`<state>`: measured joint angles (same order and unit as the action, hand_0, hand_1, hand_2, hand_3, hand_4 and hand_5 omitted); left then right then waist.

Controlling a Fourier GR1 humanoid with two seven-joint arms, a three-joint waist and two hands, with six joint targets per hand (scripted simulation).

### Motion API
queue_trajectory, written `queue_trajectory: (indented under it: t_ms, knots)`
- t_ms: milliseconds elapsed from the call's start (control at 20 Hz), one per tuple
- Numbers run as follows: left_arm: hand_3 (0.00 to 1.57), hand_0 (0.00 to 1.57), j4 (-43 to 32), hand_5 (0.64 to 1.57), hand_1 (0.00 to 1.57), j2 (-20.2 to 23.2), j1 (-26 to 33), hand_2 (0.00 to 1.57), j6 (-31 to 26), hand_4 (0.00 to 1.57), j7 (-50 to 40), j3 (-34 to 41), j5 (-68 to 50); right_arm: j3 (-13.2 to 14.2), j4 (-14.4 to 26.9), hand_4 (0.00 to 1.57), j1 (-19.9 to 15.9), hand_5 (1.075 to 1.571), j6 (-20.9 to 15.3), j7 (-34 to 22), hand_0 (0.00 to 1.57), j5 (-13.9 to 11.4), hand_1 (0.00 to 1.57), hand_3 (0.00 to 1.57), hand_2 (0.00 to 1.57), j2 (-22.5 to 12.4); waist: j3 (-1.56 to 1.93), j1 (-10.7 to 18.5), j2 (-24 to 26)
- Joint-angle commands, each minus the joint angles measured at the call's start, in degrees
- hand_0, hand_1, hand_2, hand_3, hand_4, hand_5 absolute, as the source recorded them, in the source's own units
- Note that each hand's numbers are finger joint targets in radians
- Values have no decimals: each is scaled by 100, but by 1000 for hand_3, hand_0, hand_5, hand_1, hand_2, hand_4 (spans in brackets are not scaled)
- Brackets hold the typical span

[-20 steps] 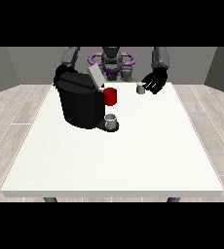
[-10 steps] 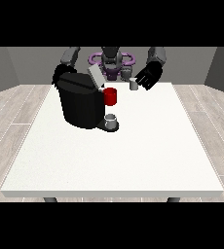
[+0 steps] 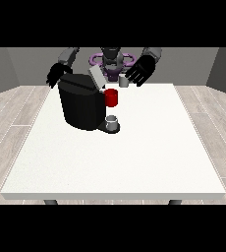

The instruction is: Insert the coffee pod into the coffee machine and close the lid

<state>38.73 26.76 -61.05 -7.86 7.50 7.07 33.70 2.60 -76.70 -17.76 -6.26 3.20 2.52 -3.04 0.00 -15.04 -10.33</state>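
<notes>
The black coffee machine (image 3: 83,106) stands on the white table (image 3: 134,157) at the back left, its grey lid (image 3: 96,77) tilted up and open. A red part (image 3: 111,97) sits on its front, above a small grey cup (image 3: 113,122) on the drip tray. The small grey coffee pod (image 3: 123,81) is up off the table, just right of the open lid. The hand at the view's right (image 3: 141,70) is curled on the pod. The hand at the view's left (image 3: 54,76) hangs behind the machine's left edge with relaxed fingers, holding nothing.
The robot's torso (image 3: 112,58) stands behind the table's far edge. White tabletop stretches in front of the machine and to its right. Grey plank floor surrounds the table.
The hand at the view's right has moved left and slightly up towards the open lid, carrying the pod off the table. The other hand has moved a little left and the machine stays put.
</notes>
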Motion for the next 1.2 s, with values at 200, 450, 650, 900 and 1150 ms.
queue_trajectory:
  t_ms: [200, 450, 650, 900, 1150]
  knots:
    - [1263, 1282, 49, 1571, 1282, -240, -553, 1329, -89, 517, -373, -114, 128, 18, 153, 483, -244, 1571, -358, 81, 0, -146, 0, 0, 0, 188, 3, -7, -149]
    - [1236, 1277, 14, 1571, 1277, -74, -633, 1303, 68, 488, -162, 3, 148, 149, 119, 519, -149, 1571, -13, 430, 0, -37, 0, 0, 0, -103, 3, -138, -480]
    - [1222, 1292, -228, 1571, 1292, -21, -688, 1315, 133, 498, -205, 41, 228, -24, -229, 514, -334, 1571, -235, -174, 0, -151, 0, 0, 0, 13, 0, -318, -545]
    - [1217, 1268, -302, 1571, 1268, -269, -388, 1300, 151, 512, -45, -80, 289, -177, -439, 498, -182, 1571, -415, -432, 0, -222, 0, 0, 0, 198, -2, -230, -233]
    - [1180, 1183, -321, 1571, 1183, -168, -665, 1251, 54, 499, -145, 23, 259, -66, -343, 513, -73, 1571, -162, 17, 0, -115, 0, 0, 0, 57, 1, -326, -455]
